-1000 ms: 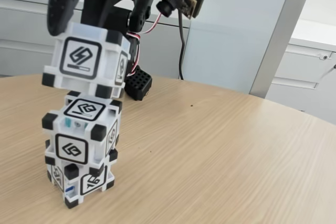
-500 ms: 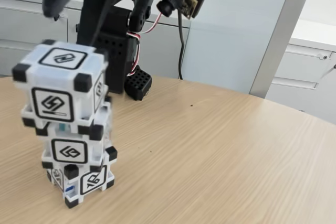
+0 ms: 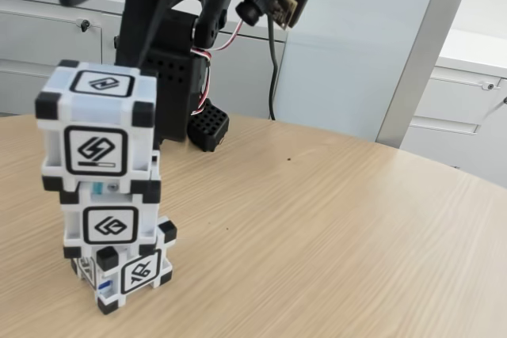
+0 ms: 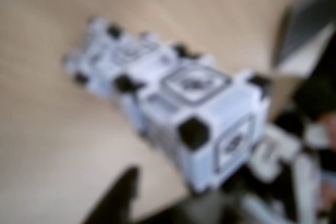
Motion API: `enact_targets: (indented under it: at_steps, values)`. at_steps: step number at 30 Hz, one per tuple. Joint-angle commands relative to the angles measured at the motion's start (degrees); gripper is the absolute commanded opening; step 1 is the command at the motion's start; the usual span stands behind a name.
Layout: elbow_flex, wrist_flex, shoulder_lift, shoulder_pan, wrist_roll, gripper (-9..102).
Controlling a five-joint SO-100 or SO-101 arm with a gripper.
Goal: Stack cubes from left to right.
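Three cubes are stacked near the table [image 3: 333,227] left edge (fixed view): top cube [image 3: 97,127] offset leftward, middle cube [image 3: 111,217], bottom cube [image 3: 131,272]. Gripper [image 4: 157,203] state cannot be told.

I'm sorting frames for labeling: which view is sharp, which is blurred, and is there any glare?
The fixed view is sharp under even, soft light: glyphs on the stacked cubes read clearly, with no glare on the table. The wrist view is out of focus throughout: the top cube is smeared, its glyphs unreadable.
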Motion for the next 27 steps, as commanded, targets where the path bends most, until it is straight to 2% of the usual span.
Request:
enact_targets:
  at_steps: [1,10,20,22,23,27]
  values:
    - [-1.32,0.26,0.79,-0.35,3.34,37]
    - [-3.78,0.26,10.2,-0.44,11.16,22]
    - [-3.87,-0.7,27.07,-0.7,21.18,15]
    - [-3.87,-0.7,28.92,-2.46,21.97,8]
    - [-3.87,-0.7,29.53,-3.96,23.03,0]
    - [-2.99,-0.7,30.15,-10.37,25.22,0]
